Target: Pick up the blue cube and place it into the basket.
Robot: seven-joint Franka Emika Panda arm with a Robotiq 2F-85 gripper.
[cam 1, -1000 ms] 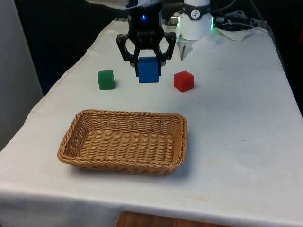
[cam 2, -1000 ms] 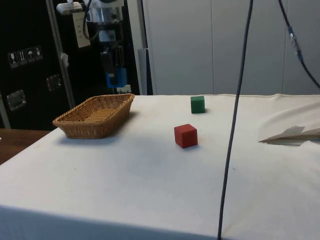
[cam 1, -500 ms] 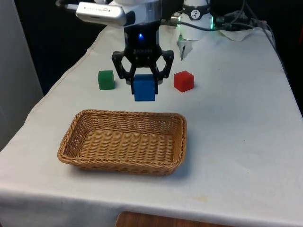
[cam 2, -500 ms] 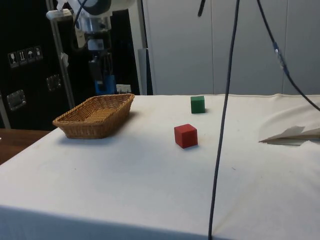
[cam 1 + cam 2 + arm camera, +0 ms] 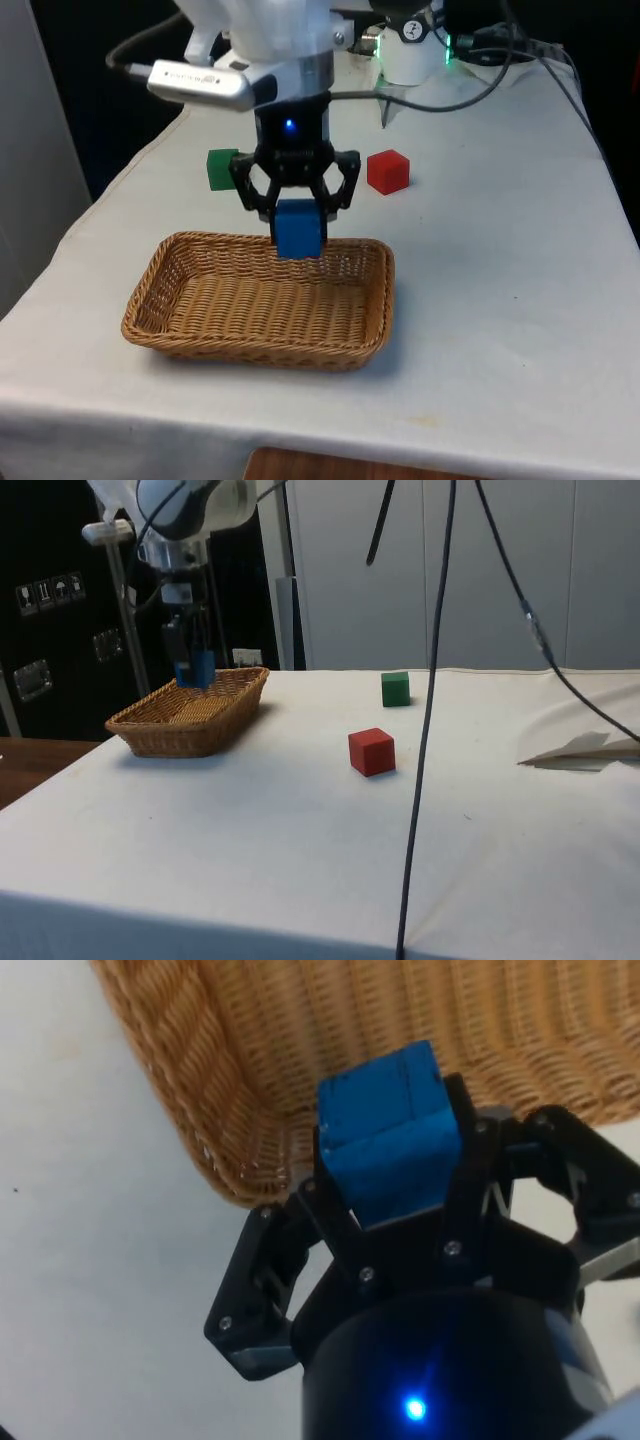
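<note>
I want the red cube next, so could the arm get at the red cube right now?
Probably not yet: the fingers are shut on the blue cube over the basket. The red cube itself stands unobstructed on the cloth.

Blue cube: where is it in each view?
Front view: blue cube held over the basket's far rim.
Side view: cube above the basket.
Wrist view: cube between the fingers, wicker behind.
Shared landmark: the basket.
</note>
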